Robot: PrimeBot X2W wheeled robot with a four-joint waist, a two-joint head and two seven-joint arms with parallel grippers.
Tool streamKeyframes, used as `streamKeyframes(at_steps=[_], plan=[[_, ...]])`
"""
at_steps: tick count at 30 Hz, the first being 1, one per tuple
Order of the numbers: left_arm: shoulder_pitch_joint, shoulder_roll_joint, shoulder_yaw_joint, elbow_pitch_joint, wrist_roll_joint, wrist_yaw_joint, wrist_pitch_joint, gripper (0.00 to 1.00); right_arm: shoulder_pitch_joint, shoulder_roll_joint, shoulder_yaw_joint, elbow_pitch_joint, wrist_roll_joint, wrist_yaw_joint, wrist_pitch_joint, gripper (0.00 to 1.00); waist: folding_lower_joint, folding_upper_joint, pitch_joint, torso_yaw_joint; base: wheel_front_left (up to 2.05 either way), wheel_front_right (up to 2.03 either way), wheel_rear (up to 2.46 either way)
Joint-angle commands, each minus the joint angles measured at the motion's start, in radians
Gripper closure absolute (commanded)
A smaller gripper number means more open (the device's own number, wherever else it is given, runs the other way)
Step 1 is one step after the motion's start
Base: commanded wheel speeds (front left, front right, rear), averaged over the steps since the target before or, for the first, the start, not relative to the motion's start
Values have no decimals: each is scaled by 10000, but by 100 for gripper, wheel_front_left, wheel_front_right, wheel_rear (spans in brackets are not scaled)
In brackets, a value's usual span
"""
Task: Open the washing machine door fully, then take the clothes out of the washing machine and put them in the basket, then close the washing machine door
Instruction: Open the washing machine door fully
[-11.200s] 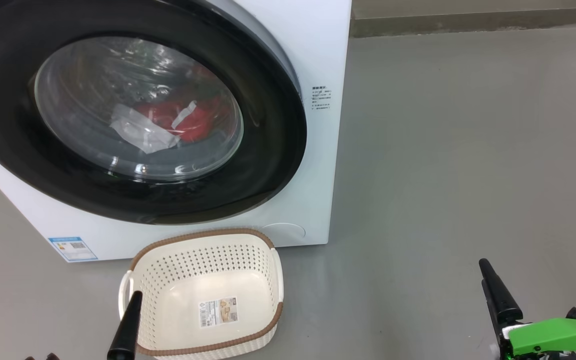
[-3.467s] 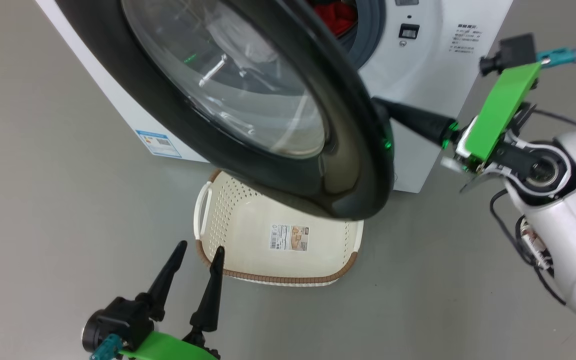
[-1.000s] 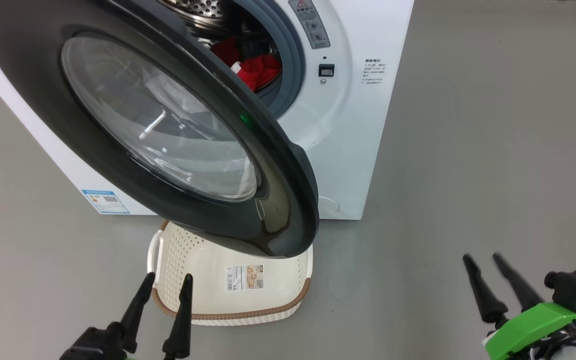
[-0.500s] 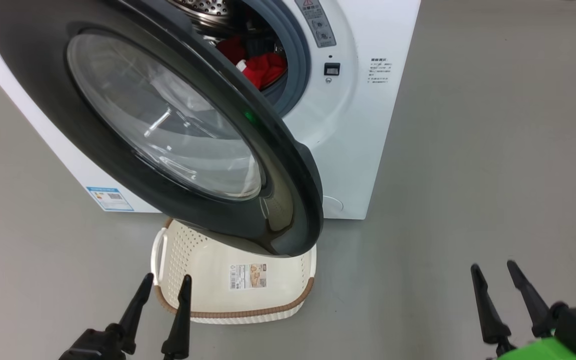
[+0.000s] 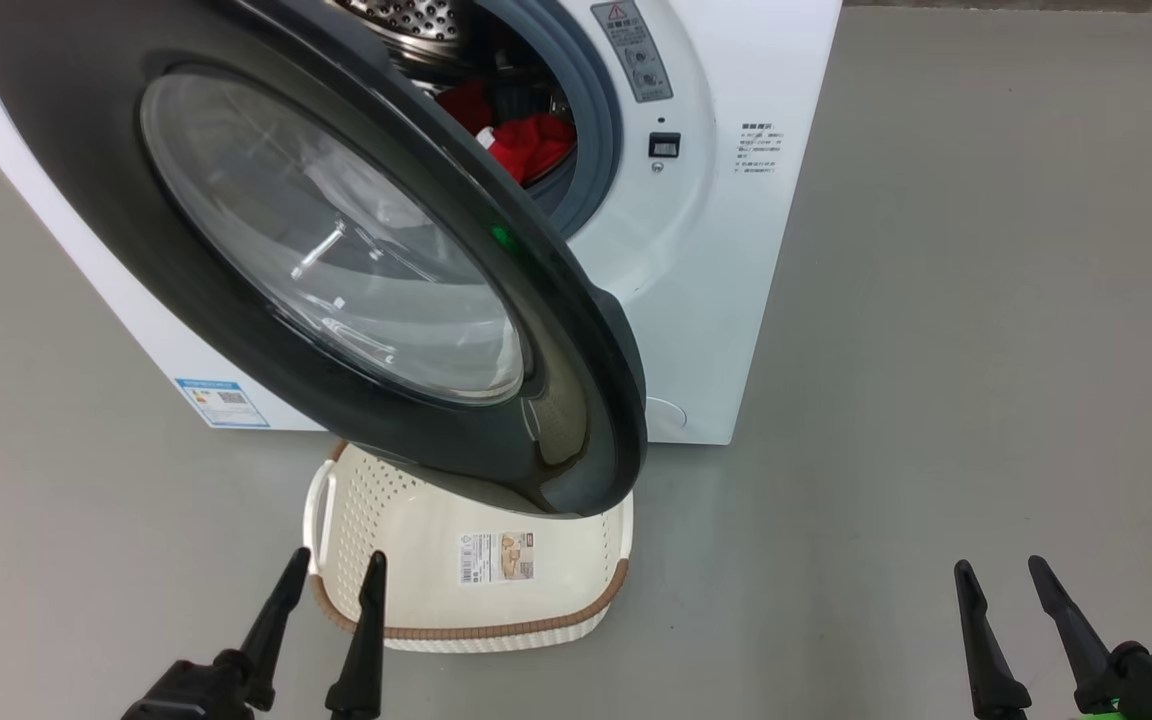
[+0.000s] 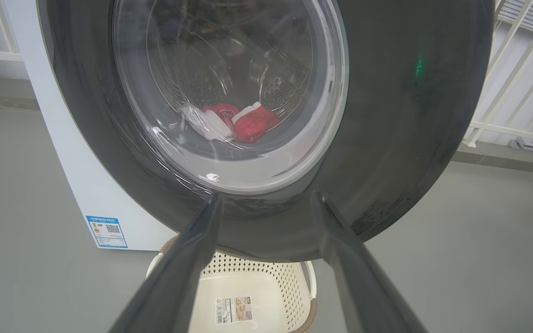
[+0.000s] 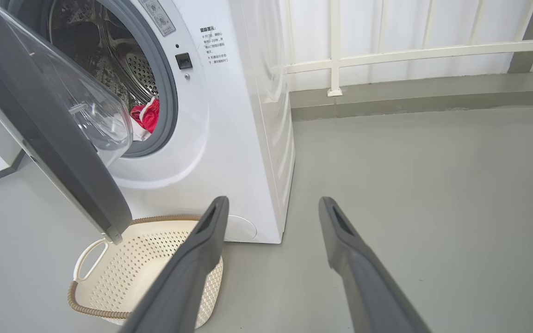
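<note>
The washing machine door [image 5: 536,300] [image 6: 410,115] [image 7: 53,138] stands partly open, its black rim hanging over the basket [image 5: 576,600] [image 6: 289,282] [image 7: 146,259] on the floor. Red and white clothes [image 5: 531,140] [image 6: 238,122] [image 7: 147,116] lie in the steel drum of the white washing machine [image 5: 716,250] [image 7: 229,115]. My left gripper [image 5: 334,570] [image 6: 266,199] is open at the lower left, by the basket's near-left corner, holding nothing. Low at the right my right gripper [image 5: 1001,570] [image 7: 273,203] is open over bare floor, away from the machine.
Grey floor [image 5: 986,300] spreads to the right of the machine. A white railing [image 7: 410,51] and a low kerb [image 7: 410,99] run behind it. A blue sticker [image 5: 221,402] marks the machine's lower front.
The door has gone from shut to partly open since the earliest frames. Over the last second my right gripper has sunk lower in the head view; the door and left gripper hold still.
</note>
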Motion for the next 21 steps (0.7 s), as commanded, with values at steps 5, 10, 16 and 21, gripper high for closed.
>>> streamKeyframes(at_steps=[5, 10, 16, 21], plan=[[-82, 102, 240, -248, 34, -54, -124, 0, -155, -51, 102, -240, 14, 73, -93, 0, 0, 0, 25, 59, 0, 0, 0], [-72, 102, 240, -229, 16, -54, -124, 0, -505, -24, 223, -344, 1010, 73, -93, 100, 0, 0, 29, 74, 0, 0, 0], [-86, 102, 192, -236, -22, -54, -124, 0, -1639, -93, 948, -457, 2953, 73, -93, 100, 0, 0, 49, 62, 0, 0, 0], [-132, 102, 57, -242, -49, -54, -124, 0, -2746, -462, 1591, -507, 4568, 73, -93, 100, 0, 0, 87, 166, 0, 0, 0]])
